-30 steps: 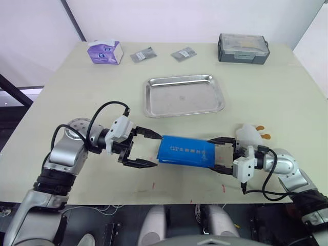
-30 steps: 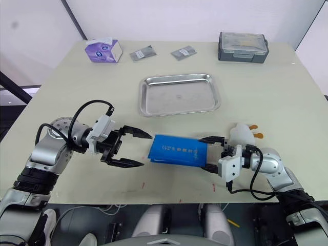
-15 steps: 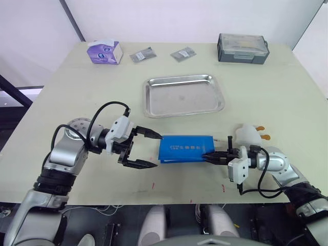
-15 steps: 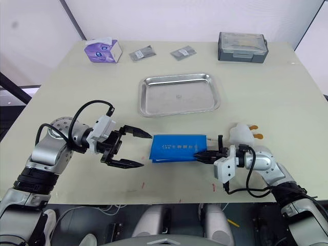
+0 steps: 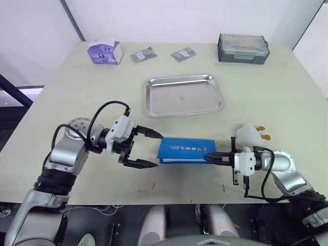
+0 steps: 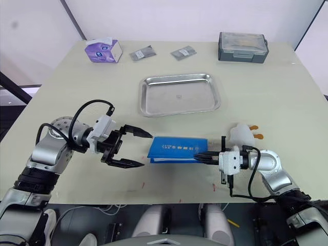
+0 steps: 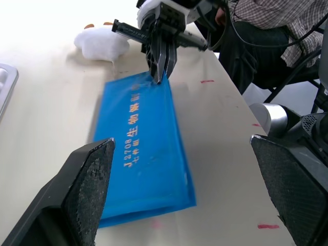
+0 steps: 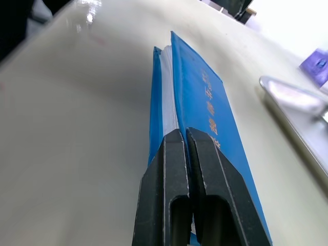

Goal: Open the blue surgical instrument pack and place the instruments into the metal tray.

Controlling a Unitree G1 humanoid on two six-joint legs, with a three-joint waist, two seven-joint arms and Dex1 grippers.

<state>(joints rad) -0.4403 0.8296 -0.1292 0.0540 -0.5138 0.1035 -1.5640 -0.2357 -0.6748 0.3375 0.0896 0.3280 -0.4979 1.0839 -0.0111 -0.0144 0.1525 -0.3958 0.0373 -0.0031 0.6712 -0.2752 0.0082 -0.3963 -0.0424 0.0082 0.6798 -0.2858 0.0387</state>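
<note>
The fingers of the right gripper (image 5: 208, 157) are pressed together on the right edge of the blue surgical instrument pack (image 5: 185, 150); in the right wrist view the blue cover flap is seen pinched between the two black fingers (image 8: 169, 169), with pale lining visible in the gap between cover and back. The pack is seen partly open along its near side, near the table's front edge, with gold print on its cover.

The left gripper (image 5: 149, 149) is held with its fingers spread wide, just left of the pack. The far fingertip (image 5: 157, 136) is close to the pack's far left corner, and the near fingertip (image 5: 151, 164) is just off its near left corner; contact cannot be told. In the left wrist view the pack's left end is seen lying between the two spread fingers.

The metal tray (image 5: 184, 95) is seen farther back on the table, apart from the pack.
</note>
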